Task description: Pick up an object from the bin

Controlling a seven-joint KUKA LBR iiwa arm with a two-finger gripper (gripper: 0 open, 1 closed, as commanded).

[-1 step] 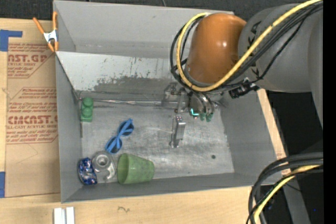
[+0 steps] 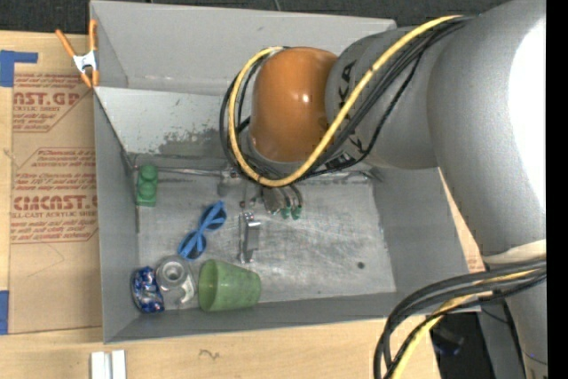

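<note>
The grey metal bin [image 2: 337, 240] holds a few loose things, all towards its left and near side, and none of them is lifted yet. The robot's grey arm [image 2: 461, 93] reaches in from the right, and below its rounded orange wrist cover [image 2: 288, 106] the slim metal gripper [image 2: 249, 244] hangs low over the middle of the bin floor. Whether the gripper is spread or pressed together I cannot tell, and nothing can be made out pinched in it. Nearest to it are a pair of blue plastic toy glasses [image 2: 202, 229], lying just to its left, and a pale green plastic cup [image 2: 228, 286], tipped on its side just beyond the gripper's tip towards the near wall. Next to the cup lie a crushed silver drinks can [image 2: 175, 278] and a crumpled blue and white wrapper [image 2: 145, 290] in the near left corner. A small green plastic block [image 2: 145, 186] stands well apart by the left wall. As I judge it, the approach is made, but the grasp and the lift are left to do, with the glasses or the cup the likeliest pick.
</note>
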